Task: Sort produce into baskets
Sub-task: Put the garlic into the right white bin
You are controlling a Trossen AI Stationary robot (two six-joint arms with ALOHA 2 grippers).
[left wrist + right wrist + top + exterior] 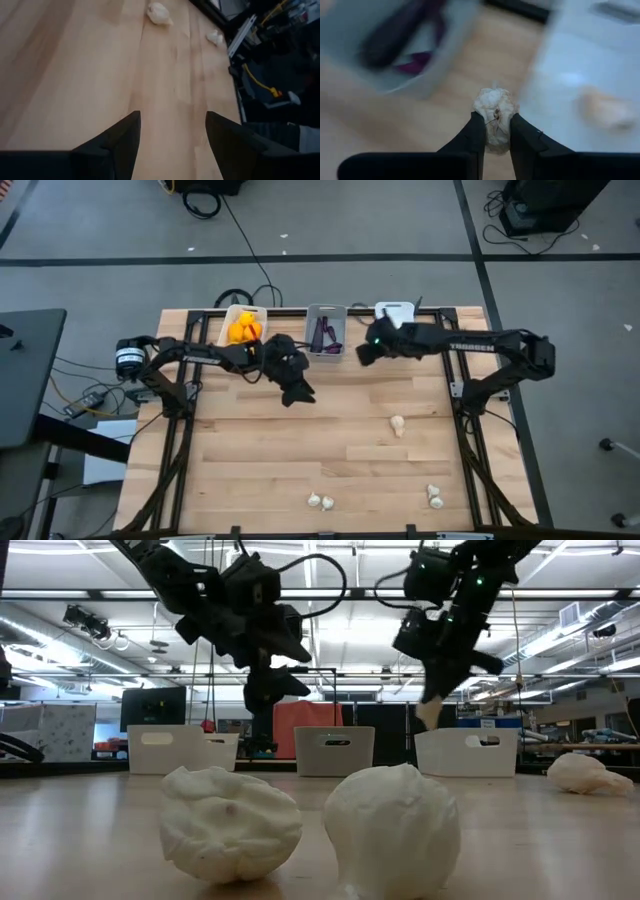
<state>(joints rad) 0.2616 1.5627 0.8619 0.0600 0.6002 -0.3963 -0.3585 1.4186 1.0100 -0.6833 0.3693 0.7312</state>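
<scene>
Now garlic bulb [494,113] between right fingers [475,131]

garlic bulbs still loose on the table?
5: one mid-right, a pair at the near edge, two touching near-right. Another is in the right gripper.

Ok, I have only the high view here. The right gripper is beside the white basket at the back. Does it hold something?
Observer: Yes. The right wrist view shows the right gripper shut on a garlic bulb.
Operator: And the left one?
Observer: The left gripper is open, with nothing between its jaws and two garlic bulbs on the table beyond.
Operator: Anything inside the white basket?
Observer: The white basket seems to hold one pale piece, too blurred to name.
</scene>
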